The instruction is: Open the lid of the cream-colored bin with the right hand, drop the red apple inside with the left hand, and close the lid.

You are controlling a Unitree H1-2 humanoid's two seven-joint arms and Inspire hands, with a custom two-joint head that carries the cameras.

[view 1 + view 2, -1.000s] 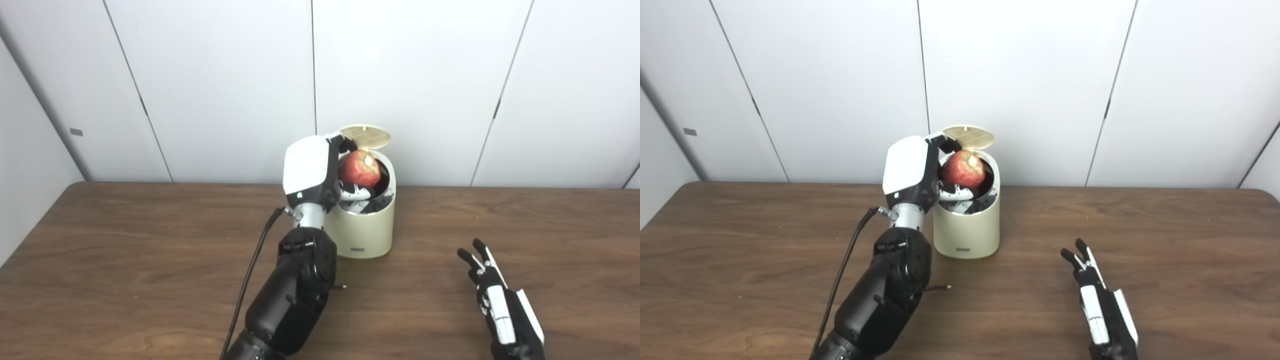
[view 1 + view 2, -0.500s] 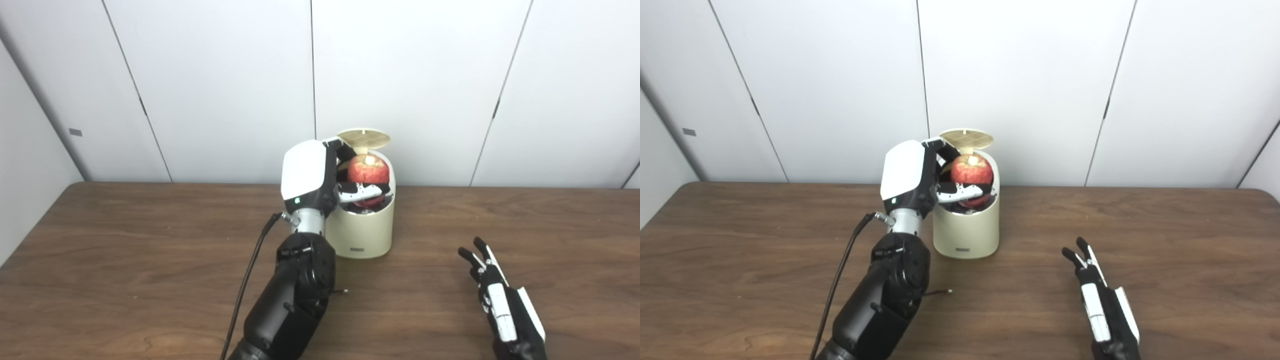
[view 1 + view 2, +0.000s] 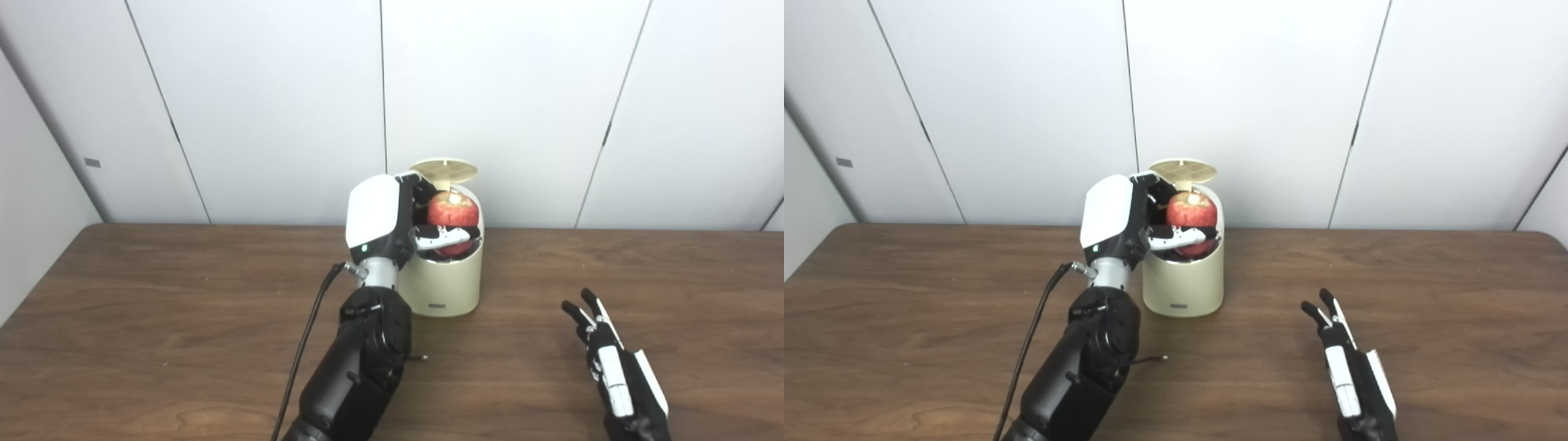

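Note:
The cream-colored bin (image 3: 438, 285) stands at the back middle of the table, its round lid (image 3: 444, 171) tipped up and open at the rear. My left hand (image 3: 375, 213) is at the bin's left rim, shut on the red apple (image 3: 453, 209). It holds the apple in the bin's mouth, stem end up, with one finger (image 3: 446, 233) across the front. The apple's lower part is hidden by the rim. My right hand (image 3: 612, 367) is low over the table at the lower right, open and empty, well away from the bin.
The brown wooden table (image 3: 153, 306) reaches to white wall panels (image 3: 275, 110) close behind the bin. A black cable (image 3: 306, 343) runs along my left forearm.
My left hand has turned and shifted slightly toward the front, so the apple now sits stem up and a little lower in the bin's mouth. The right hand has barely moved.

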